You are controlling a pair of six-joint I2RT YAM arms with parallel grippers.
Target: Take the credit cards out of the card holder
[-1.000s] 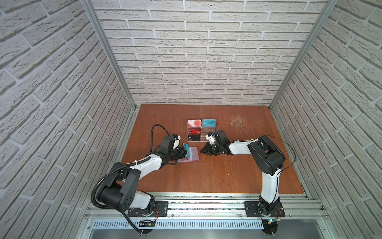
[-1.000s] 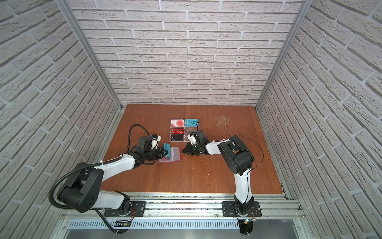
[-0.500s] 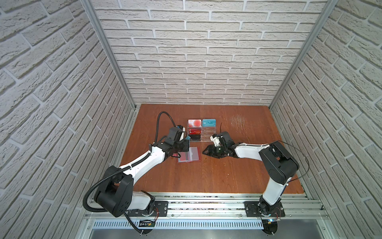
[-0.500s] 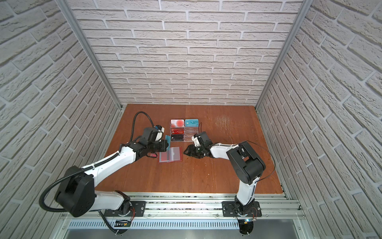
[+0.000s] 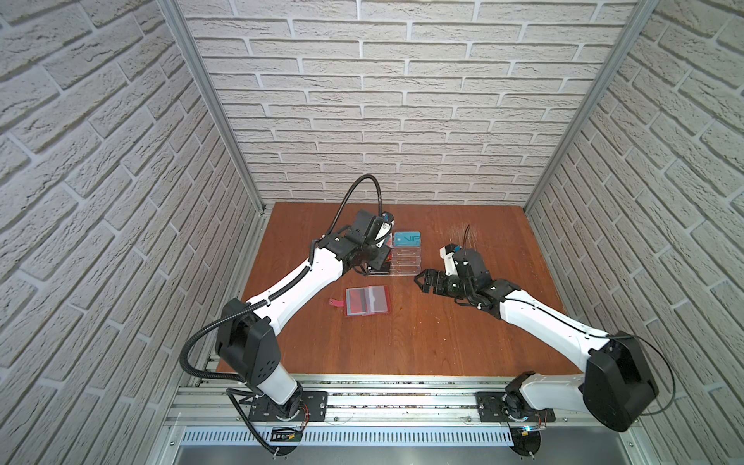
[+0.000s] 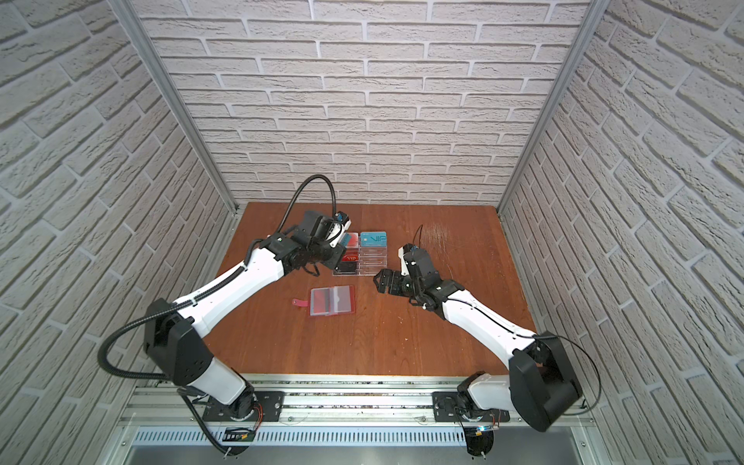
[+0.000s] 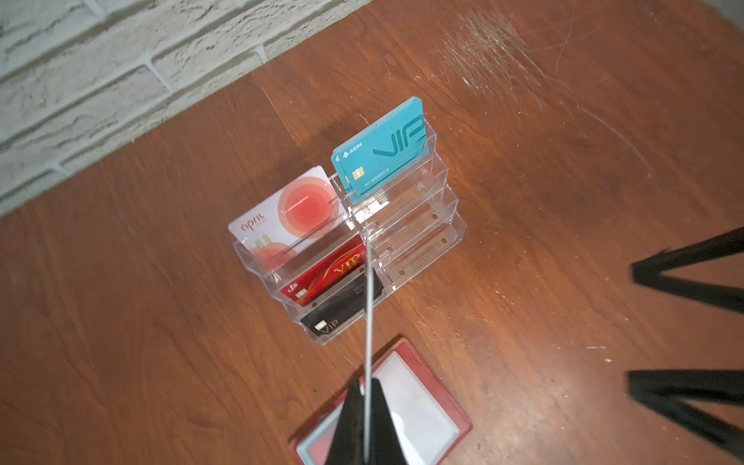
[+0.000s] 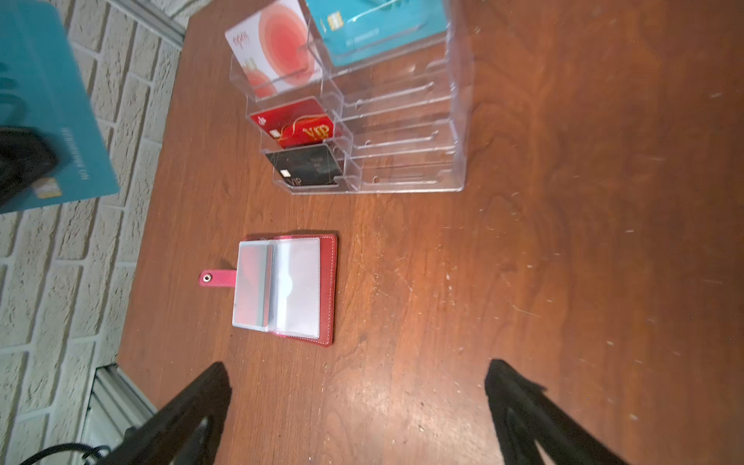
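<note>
While the left hand point(image 7: 365, 392) is pressed together on a teal card point(image 8: 60, 120), pinching it by one end so that the left wrist view catches it edge-on, the task looks partly done. That card is clear of the card holder point(image 5: 368, 301) and is held in the air over the left side of the clear stand point(image 5: 402, 261), whose slots already carry a teal VIP card point(image 5: 407, 240) at the back and, in the other column, a pale card with red circles, a red one and a black one.

The card holder lies open and flat on the worktop point(image 5: 402, 342), in front of the stand and apart from it, with its snap tab point(image 8: 217, 278) sticking out to one side. Neither hand touches it. Through the clear sleeve on the tab side a red panel point(image 8: 251, 282) shows; I take this for the red card, still inside, though it could be the red cover seen through empty plastic. The sleeve beside it looks empty.

The right hand point(image 8: 357, 374) is spread wide and holds nothing, hovering low over bare worktop just right of the stand.

By my reading, what remains is setting down the teal card and then drawing the red one from its sleeve.
</note>
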